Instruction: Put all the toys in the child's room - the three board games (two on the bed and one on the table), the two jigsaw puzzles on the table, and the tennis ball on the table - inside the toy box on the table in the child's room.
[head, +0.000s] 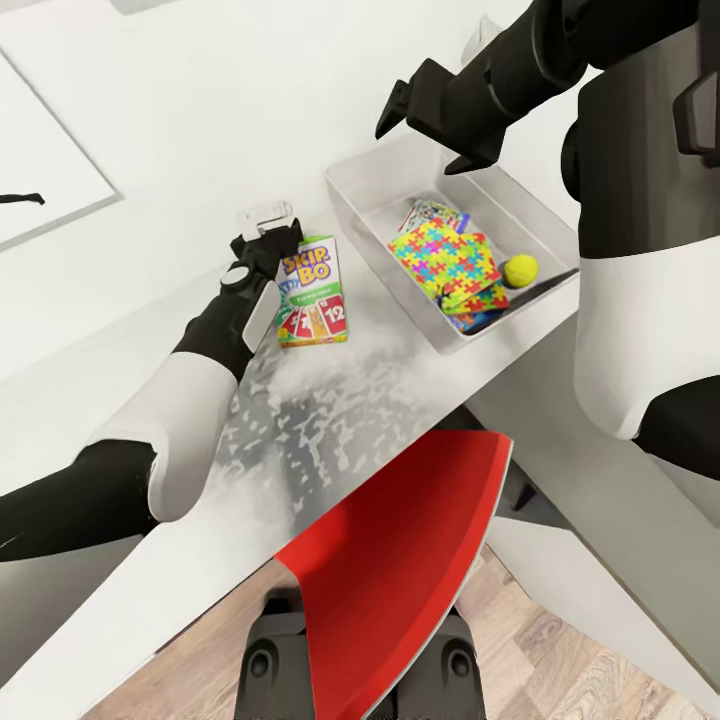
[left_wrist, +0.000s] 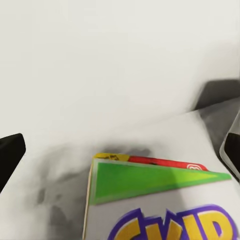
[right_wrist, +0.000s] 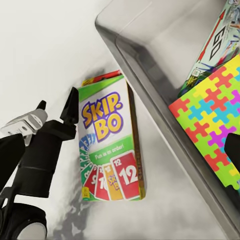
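Red chair back stood nearest, tucked against the table edge, wood floor below. On the pale table top the Skip-Bo board game lay flat, just beside the toy box, a narrow strip of bare surface between them. Left gripper sat at the game's far left corner with its fingers spread wide, one finger showing on each side of the box in the wrist view, not closed on it. Bare table ran on beyond the game to the white wall.

Inside the toy box lay jigsaw puzzles, a tennis ball and another board game. Right gripper hung above the box's far rim, fingers apart, holding nothing.
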